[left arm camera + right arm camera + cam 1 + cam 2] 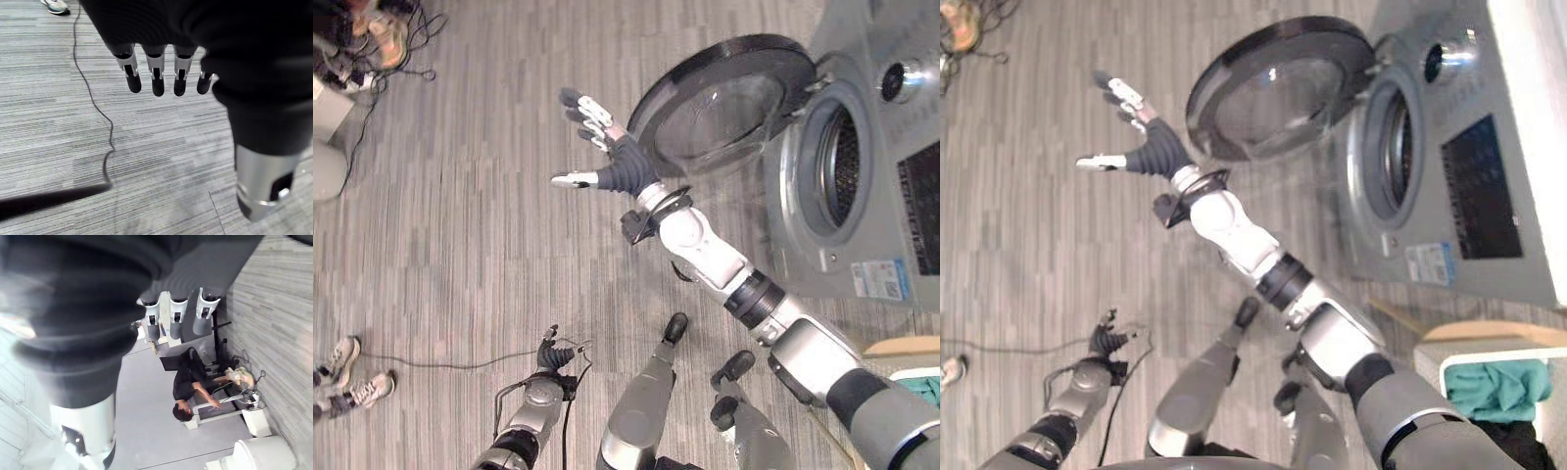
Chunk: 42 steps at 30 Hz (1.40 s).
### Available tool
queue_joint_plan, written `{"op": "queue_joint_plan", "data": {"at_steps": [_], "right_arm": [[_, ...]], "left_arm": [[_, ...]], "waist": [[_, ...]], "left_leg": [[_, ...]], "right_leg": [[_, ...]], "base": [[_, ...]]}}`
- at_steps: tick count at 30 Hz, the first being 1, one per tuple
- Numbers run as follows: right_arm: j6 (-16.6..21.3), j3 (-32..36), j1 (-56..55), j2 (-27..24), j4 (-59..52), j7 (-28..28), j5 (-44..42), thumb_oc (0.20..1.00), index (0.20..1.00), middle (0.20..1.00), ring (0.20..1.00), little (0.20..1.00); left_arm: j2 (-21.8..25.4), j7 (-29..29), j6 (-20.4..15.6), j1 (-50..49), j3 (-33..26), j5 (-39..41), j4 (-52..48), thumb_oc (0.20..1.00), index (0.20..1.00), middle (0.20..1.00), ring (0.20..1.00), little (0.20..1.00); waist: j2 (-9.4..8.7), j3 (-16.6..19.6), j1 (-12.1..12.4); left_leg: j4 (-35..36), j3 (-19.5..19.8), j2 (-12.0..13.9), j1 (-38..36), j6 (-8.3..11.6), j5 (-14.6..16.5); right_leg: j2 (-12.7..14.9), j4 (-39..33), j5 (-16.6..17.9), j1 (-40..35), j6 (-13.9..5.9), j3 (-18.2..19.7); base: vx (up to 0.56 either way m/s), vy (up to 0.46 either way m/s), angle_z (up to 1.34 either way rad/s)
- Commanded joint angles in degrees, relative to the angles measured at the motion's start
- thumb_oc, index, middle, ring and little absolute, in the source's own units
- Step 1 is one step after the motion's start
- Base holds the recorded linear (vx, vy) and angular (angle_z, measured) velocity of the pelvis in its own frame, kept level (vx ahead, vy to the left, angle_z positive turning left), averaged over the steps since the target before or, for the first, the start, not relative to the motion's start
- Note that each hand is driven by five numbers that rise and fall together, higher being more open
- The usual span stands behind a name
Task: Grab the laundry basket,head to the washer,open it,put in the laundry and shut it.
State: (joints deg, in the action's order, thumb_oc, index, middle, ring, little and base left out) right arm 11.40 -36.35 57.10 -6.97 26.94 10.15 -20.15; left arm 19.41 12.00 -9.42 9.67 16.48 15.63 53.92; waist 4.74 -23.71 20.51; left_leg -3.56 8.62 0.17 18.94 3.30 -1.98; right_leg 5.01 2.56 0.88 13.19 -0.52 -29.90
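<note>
The washer (862, 186) is a silver-grey front-loading machine and it stands on the grey striped floor. Its round door (724, 103) is wide open: it has a dark rim and a clear glass middle, and it hangs out to the side of the washer on its hinge. Behind the door the round mouth of the drum (840, 166) is uncovered, with a silver ring around it and perforated metal inside. On the washer's front, beside the drum, there is a dark panel (1481, 186) and a silver knob (1447, 57). Near the washer, a white basket (1503, 392) holds teal laundry (1489, 387).
</note>
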Motion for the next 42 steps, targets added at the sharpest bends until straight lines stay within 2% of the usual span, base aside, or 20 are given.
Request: {"op": "queue_joint_plan", "data": {"at_steps": [1, 5, 6, 10, 11, 12, 13, 14, 15, 16, 17, 20, 23, 26, 31, 32, 36, 40, 42], "right_arm": [[-0.07, 0.38, -4.29, -0.84, -0.22, 1.93, 1.88, 1.0, 1.0, 1.0, 1.0, 1.0], [-2.5, 0.48, -12.76, -7.17, -3.83, 0.21, 5.98, 1.0, 1.0, 1.0, 1.0, 1.0], [-2.6, 0.47, -12.92, -7.25, -4.01, 0.22, 6.01, 1.0, 1.0, 1.0, 1.0, 1.0], [-3.2, 0.22, -23.72, -11.63, -6.91, -2.25, 13.4, 1.0, 1.0, 1.0, 1.0, 1.0], [-3.36, 0.53, -25.9, -12.26, -7.17, -2.95, 14.08, 1.0, 1.0, 1.0, 1.0, 1.0], [-3.36, 0.99, -27.75, -12.88, -7.15, -3.13, 15.31, 1.0, 1.0, 1.0, 1.0, 1.0], [-3.38, 0.91, -27.85, -12.87, -7.16, -3.15, 15.31, 1.0, 1.0, 1.0, 1.0, 1.0], [-3.71, 1.65, -31.16, -13.7, -6.64, -3.71, 17.18, 1.0, 1.0, 1.0, 1.0, 1.0], [-3.72, 1.56, -31.21, -13.68, -6.62, -3.73, 17.17, 1.0, 1.0, 1.0, 1.0, 1.0], [-3.57, 1.97, -32.91, -13.89, -6.07, -3.88, 17.85, 1.0, 1.0, 1.0, 1.0, 1.0], [-3.78, 2.28, -34.19, -14.18, -5.78, -3.77, 18.78, 1.0, 1.0, 1.0, 1.0, 1.0], [-3.87, 4.28, -37.53, -14.78, -3.74, -3.65, 19.94, 1.0, 1.0, 1.0, 1.0, 1.0], [-3.82, 4.97, -38.14, -15.24, -3.42, -3.72, 19.54, 1.0, 1.0, 1.0, 1.0, 1.0], [-3.52, 7.46, -39.62, -16.34, -3.35, -3.04, 17.89, 1.0, 1.0, 1.0, 1.0, 1.0], [-2.85, 9.4, -40.96, -18.02, -3.62, -2.89, 16.1, 1.0, 1.0, 1.0, 1.0, 1.0], [-2.58, 9.66, -41.38, -18.48, -3.69, -2.86, 15.78, 1.0, 1.0, 1.0, 1.0, 1.0], [-1.74, 11.24, -42.87, -20.42, -5.48, -2.68, 14.75, 1.0, 1.0, 1.0, 1.0, 1.0], [-1.31, 12.41, -44.34, -20.95, -6.77, -2.9, 14.14, 1.0, 1.0, 1.0, 1.0, 1.0], [-0.98, 12.74, -45.15, -21.52, -7.88, -3.57, 13.53, 1.0, 1.0, 1.0, 1.0, 1.0]], "left_arm": [[4.84, 1.49, -0.7, -1.47, -0.47, 0.74, -0.29, 1.0, 1.0, 1.0, 1.0, 1.0], [4.66, 1.38, -0.19, -2.05, -1.37, -1.24, -4.12, 1.0, 1.0, 1.0, 1.0, 1.0], [4.62, 1.39, -0.16, -2.13, -1.34, -1.26, -4.16, 1.0, 1.0, 1.0, 1.0, 1.0], [4.17, 0.75, 0.04, -1.99, -1.16, -4.35, -10.06, 1.0, 1.0, 1.0, 1.0, 1.0], [4.19, 0.7, 0.09, -1.87, -1.07, -4.71, -11.07, 1.0, 1.0, 1.0, 1.0, 1.0], [4.1, 0.57, 0.12, -1.41, -0.98, -5.06, -12.19, 1.0, 1.0, 1.0, 1.0, 1.0], [4.07, 0.57, 0.14, -1.52, -1.01, -5.06, -12.16, 1.0, 1.0, 1.0, 1.0, 1.0], [4.07, 0.37, 0.31, -0.5, -0.85, -5.72, -13.27, 1.0, 1.0, 1.0, 1.0, 1.0], [4.06, 0.37, 0.32, -0.59, -0.88, -5.71, -13.23, 1.0, 1.0, 1.0, 1.0, 1.0], [4.07, 0.64, 0.28, 0.46, -0.74, -6.07, -13.69, 1.0, 1.0, 1.0, 1.0, 1.0], [4.12, 0.79, 0.24, 1.06, -0.54, -6.31, -14.31, 1.0, 1.0, 1.0, 1.0, 1.0], [5.36, 1.7, 0.12, 5.49, -0.61, -7.38, -15.31, 1.0, 1.0, 1.0, 1.0, 1.0], [6.34, 2.55, 0.25, 8.6, -0.79, -7.55, -14.17, 1.0, 1.0, 1.0, 1.0, 1.0], [9.89, 4.31, 0.46, 13.93, -1.6, -7.76, -12.69, 1.0, 1.0, 1.0, 1.0, 1.0], [16.5, 5.92, 1.69, 21.26, -2.03, -8.8, -6.95, 1.0, 1.0, 1.0, 1.0, 1.0], [18.1, 6.16, 1.95, 23.32, -2.06, -9.05, -4.41, 1.0, 1.0, 1.0, 1.0, 1.0], [23.75, 7.36, 2.27, 28.58, -2.77, -9.62, -0.43, 1.0, 1.0, 1.0, 1.0, 1.0], [26.49, 7.8, 2.57, 29.8, -3.46, -9.48, 0.37, 1.0, 1.0, 1.0, 1.0, 1.0], [29.32, 7.71, 3.03, 31.56, -3.15, -10.44, 2.77, 1.0, 1.0, 1.0, 1.0, 1.0]], "waist": [[-2.74, -0.56, -0.85], [-4.02, -1.07, -3.92], [-3.98, -1.03, -3.85], [-4.42, -0.71, -7.69], [-4.49, -0.57, -8.5], [-4.55, -0.62, -9.39], [-4.49, -0.42, -9.23], [-4.57, -0.44, -10.66], [-4.52, -0.2, -10.57], [-4.66, -0.36, -11.65], [-4.72, -0.19, -12.29], [-5.36, 0.16, -15.33], [-6.01, 0.16, -16.71], [-7.13, -0.32, -18.83], [-8.76, -0.91, -20.81], [-8.93, -0.83, -21.13], [-10.45, -1.56, -22.05], [-11.44, -2.17, -22.4], [-12.35, -2.72, -22.74]], "left_leg": [[-1.82, -3.22, -2.91, 1.23, -0.41, 2.4], [-1.08, -5.99, -1.84, 0.17, -0.51, 2.85], [-1.06, -6.04, -1.82, 0.13, -0.51, 2.86], [-1.02, -8.43, -1.25, -1.2, -0.92, 3.76], [-0.94, -8.95, -1.11, -1.49, -0.98, 3.9], [-1.0, -9.61, -1.41, -0.89, -1.4, 2.63], [-0.9, -9.49, -1.01, -1.73, -1.01, 4.01], [-0.9, -10.31, -1.32, -1.24, -1.37, 2.76], [-0.79, -10.12, -0.97, -2.01, -1.0, 4.07], [-0.8, -10.76, -1.26, -1.48, -1.4, 2.81], [-0.62, -11.23, -1.22, -1.6, -1.44, 2.84], [0.42, -13.56, -0.74, -2.02, -1.62, 2.55], [0.67, -14.51, -0.52, -1.85, -1.77, 2.4], [0.38, -15.62, -0.16, -1.03, -1.91, 2.31], [-0.37, -16.02, 0.36, 0.5, -1.82, 2.29], [-0.44, -15.72, 0.76, 0.09, -1.4, 3.64], [-1.15, -15.35, 1.09, 1.26, -1.28, 3.86], [-2.22, -15.23, 1.28, 2.43, -1.21, 4.23], [-3.36, -15.3, 1.51, 3.31, -1.21, 4.72]], "right_leg": [[5.64, 4.29, -5.28, 0.9, -5.33, 4.45], [5.4, 2.96, -4.03, 0.94, -5.88, 6.65], [5.38, 2.94, -4.0, 0.93, -5.88, 6.71], [5.38, 2.53, -3.33, 1.2, -6.29, 9.14], [5.38, 2.41, -3.25, 1.21, -6.32, 9.57], [5.84, 2.18, -1.85, 1.83, -6.06, 9.43], [5.41, 2.37, -3.13, 1.26, -6.38, 10.0], [5.75, 2.11, -1.78, 1.93, -6.07, 10.0], [5.35, 2.26, -3.02, 1.39, -6.4, 10.51], [5.71, 2.06, -1.62, 2.02, -6.19, 10.32], [5.62, 1.91, -1.52, 2.19, -6.27, 10.68], [5.19, 1.0, -0.5, 3.19, -6.56, 12.6], [4.85, 0.81, -0.16, 3.92, -6.62, 13.6], [4.17, 0.78, 0.36, 5.41, -6.71, 14.7], [3.78, 0.66, 1.01, 6.62, -6.87, 15.04], [3.28, 0.74, -0.02, 6.23, -7.32, 15.41], [3.17, 0.88, 0.29, 6.95, -7.49, 15.34], [3.17, 1.0, 0.51, 7.41, -7.66, 15.32], [3.27, 1.27, 0.71, 7.78, -7.83, 15.47]], "base": [[-0.01, 0.007, -0.05], [-0.02, 0.044, -0.32], [-0.02, 0.023, -0.51], [-0.02, 0.046, -0.54], [-0.09, 0.079, -0.51], [-0.01, 0.033, -0.38], [-0.1, 0.041, -0.41], [0.06, -0.029, -0.35], [-0.11, 0.045, -0.31], [-0.01, 0.031, -0.15], [-0.11, 0.07, -0.13], [-0.02, 0.046, -0.3], [0.0, 0.043, -0.35], [0.0, 0.03, -0.34], [0.02, 0.01, -0.2], [0.1, 0.002, -0.08], [0.04, 0.001, -0.03], [0.01, 0.006, -0.02], [0.02, 0.043, 0.02]]}}
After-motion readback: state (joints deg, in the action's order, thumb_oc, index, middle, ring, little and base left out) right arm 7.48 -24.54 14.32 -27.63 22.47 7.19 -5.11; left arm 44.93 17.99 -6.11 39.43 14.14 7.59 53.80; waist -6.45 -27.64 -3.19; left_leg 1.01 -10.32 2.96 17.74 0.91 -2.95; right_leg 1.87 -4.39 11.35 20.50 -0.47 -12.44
